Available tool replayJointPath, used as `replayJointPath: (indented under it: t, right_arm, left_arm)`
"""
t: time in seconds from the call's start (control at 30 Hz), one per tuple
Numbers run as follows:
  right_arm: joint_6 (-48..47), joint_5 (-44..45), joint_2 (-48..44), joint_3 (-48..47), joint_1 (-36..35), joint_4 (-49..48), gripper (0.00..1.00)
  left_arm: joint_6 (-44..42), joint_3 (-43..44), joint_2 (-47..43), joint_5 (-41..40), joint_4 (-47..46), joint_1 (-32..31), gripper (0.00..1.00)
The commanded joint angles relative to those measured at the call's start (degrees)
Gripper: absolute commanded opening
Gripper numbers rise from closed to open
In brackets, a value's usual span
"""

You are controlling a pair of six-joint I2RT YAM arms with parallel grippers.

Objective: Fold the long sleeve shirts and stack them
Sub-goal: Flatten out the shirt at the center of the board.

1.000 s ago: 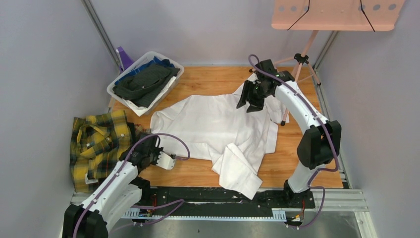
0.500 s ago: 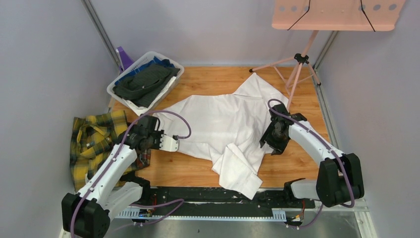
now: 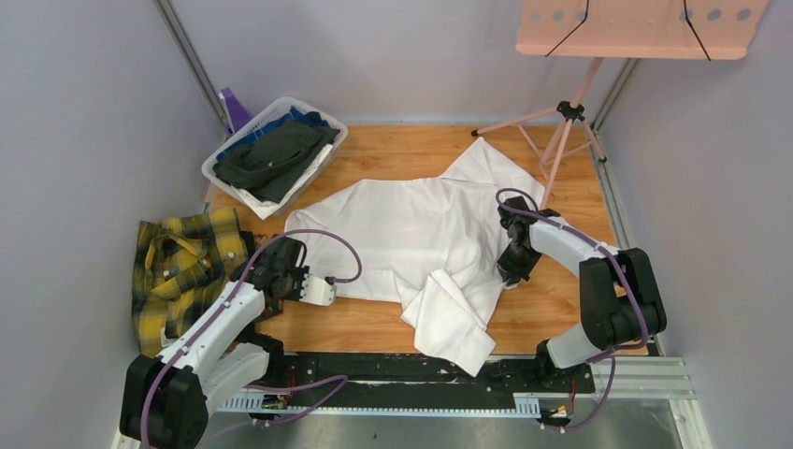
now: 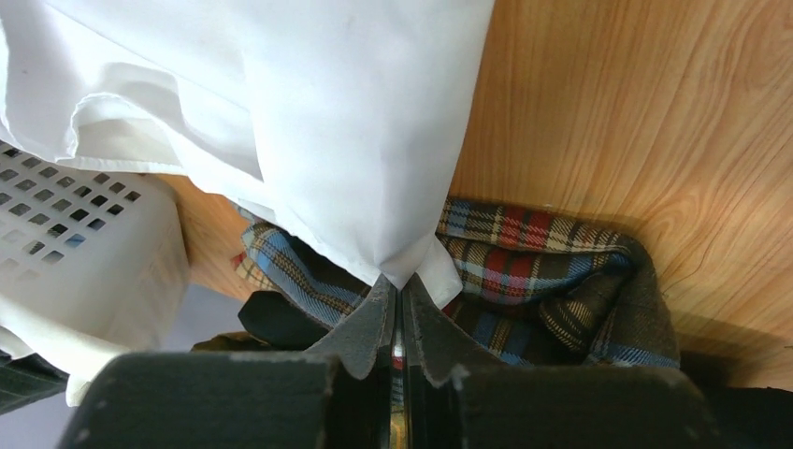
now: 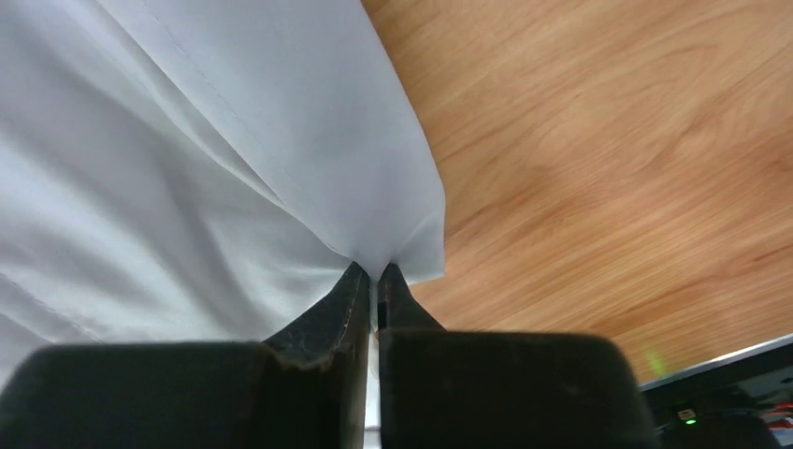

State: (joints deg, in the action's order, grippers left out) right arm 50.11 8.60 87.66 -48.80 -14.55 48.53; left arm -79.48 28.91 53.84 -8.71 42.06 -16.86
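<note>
The white long sleeve shirt (image 3: 411, 229) lies spread on the wooden table, with a folded part hanging toward the near edge. My left gripper (image 3: 286, 260) is shut on its left corner; the left wrist view shows the white cloth (image 4: 355, 112) pinched between the fingertips of that gripper (image 4: 400, 283). My right gripper (image 3: 510, 274) is shut on the shirt's right edge, and in the right wrist view the white fabric (image 5: 187, 168) runs into the closed tips of that gripper (image 5: 374, 274). The yellow plaid shirt (image 3: 182, 267) lies crumpled at the table's left edge.
A white basket (image 3: 245, 201) of dark clothes stands at the back left, also visible as the basket (image 4: 84, 243) in the left wrist view. A brown, red and blue plaid cloth (image 4: 552, 271) lies under my left gripper. A pink tripod stand (image 3: 561, 140) is at the back right.
My right arm came from the back of the table down to the white shirt's right edge and shut on it. My left arm shifted slightly, still holding the left corner.
</note>
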Motion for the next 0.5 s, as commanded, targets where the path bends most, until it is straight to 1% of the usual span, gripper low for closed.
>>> replayJointPath:
  t: [0.0,0.07,0.13,0.2,0.23,0.3,0.37,0.47]
  right_arm:
    - [0.67,9.65,-1.63,-1.82,1.29,2.0,0.0]
    - [-0.89,11.75,-1.95,-3.74,2.05,3.51,0.01]
    - [-3.79,11.51,-0.74,-5.62,2.27,4.46,0.05]
    - [-5.55,10.69,1.33,-7.25,2.12,6.38,0.17]
    - [-6.34,10.16,1.7,-7.82,1.54,7.03,0.26]
    - [-7.28,9.59,0.82,-8.62,-1.14,7.82,0.43]
    - [-7.94,8.81,-0.4,-9.93,-4.15,8.84,0.51]
    - [-6.35,10.17,-2.28,-12.63,-7.65,13.62,0.57]
  left_arm:
    - [-1.79,-1.12,-1.2,-1.24,-2.26,0.25,0.08]
    - [-2.0,-1.46,-1.23,-0.93,-1.69,0.28,0.08]
    - [-2.0,-1.62,-1.74,-0.04,-1.29,0.26,0.08]
    - [-1.97,-1.58,-2.67,1.38,-0.49,0.27,0.08]
    - [-1.99,-1.58,-3.03,2.24,-0.27,0.26,0.08]
    - [-2.44,-1.57,-4.21,3.05,0.0,0.3,0.09]
    - [-2.91,-1.9,-4.95,2.74,-0.38,0.31,0.09]
    - [-3.24,-2.49,-5.1,1.83,-0.53,0.26,0.09]
